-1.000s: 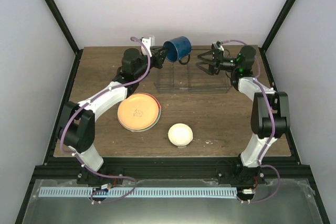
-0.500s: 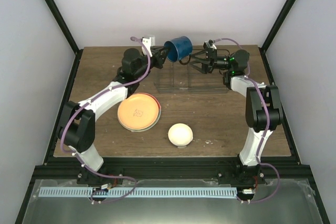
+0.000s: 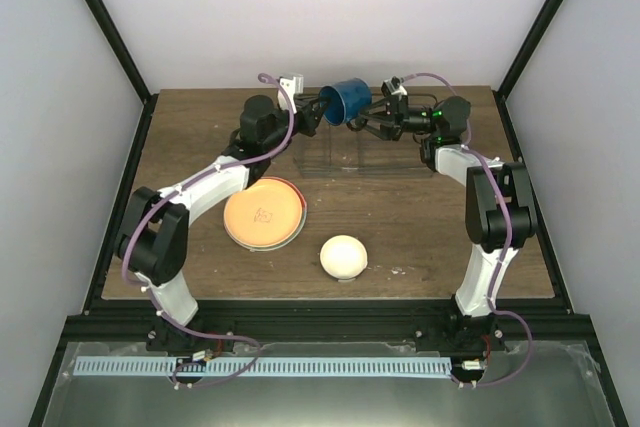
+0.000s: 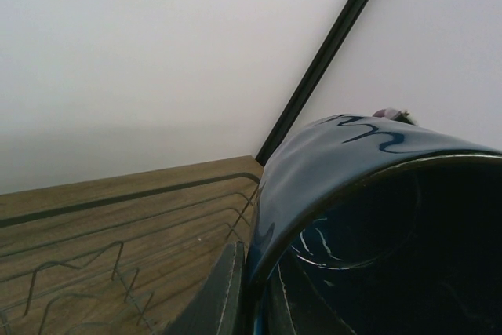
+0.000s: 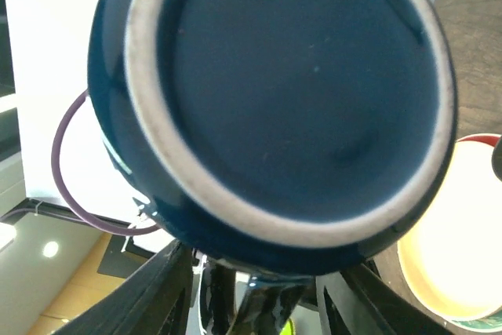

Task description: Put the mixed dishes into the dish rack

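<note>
The dark blue mug [image 3: 347, 99] hangs tilted above the back left of the grey wire dish rack [image 3: 372, 155]. My left gripper [image 3: 318, 107] is shut on its rim; in the left wrist view a finger [image 4: 230, 292] presses on the mug's wall [image 4: 329, 186]. My right gripper [image 3: 364, 121] is open right against the mug. Its fingers [image 5: 145, 297] stand either side of the mug's handle. The orange-yellow plate [image 3: 263, 212] lies on the red-and-teal floral plate [image 3: 299, 224]. The cream-white bowl [image 3: 343, 256] sits upside down at the front.
The rack's wires [image 4: 78, 272] lie just below the mug. The plates also show in the right wrist view [image 5: 463, 241]. Black frame posts [image 3: 100, 17] and white walls enclose the brown table [image 3: 430, 227].
My right gripper has moved left along the rack up to the mug, jaws still spread. My left gripper has carried the mug slightly right.
</note>
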{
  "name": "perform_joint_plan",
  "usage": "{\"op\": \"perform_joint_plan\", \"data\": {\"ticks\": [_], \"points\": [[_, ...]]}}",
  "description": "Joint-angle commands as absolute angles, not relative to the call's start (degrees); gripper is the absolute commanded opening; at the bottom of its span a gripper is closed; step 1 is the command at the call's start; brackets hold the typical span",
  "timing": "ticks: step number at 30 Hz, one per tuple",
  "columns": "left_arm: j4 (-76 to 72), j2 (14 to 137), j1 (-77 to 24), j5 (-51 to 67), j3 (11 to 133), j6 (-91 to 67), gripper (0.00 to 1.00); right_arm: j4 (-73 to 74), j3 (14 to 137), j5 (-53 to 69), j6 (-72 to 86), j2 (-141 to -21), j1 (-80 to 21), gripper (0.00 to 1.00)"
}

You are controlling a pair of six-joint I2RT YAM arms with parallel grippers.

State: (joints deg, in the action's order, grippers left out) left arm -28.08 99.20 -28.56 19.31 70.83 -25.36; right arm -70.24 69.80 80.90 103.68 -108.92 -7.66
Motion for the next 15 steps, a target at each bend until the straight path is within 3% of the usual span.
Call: {"op": "perform_joint_plan", "data": {"ticks": [1,10,13,15], "points": [[-34.12,99.77,-28.82,20.78,72.57,-26.49,0.0,-72.66,71.91,80.47,103.89,-109.66,-8.34,0.39],[-34.34,101.38,-28.92,22.53,73.0,-27.24,0.0,-74.23,72.7,80.45,104.72,-110.54,-8.28,0.04],[-33.28,101.58,-28.84,22.09,72.67,-27.13,0.0,-74.14,73.48,80.42,104.43,-111.05,-8.3,0.01],[-32.69,101.68,-28.49,21.92,72.12,-26.91,0.07,-73.65,73.92,80.12,103.89,-111.47,-8.3,0.01]]}}
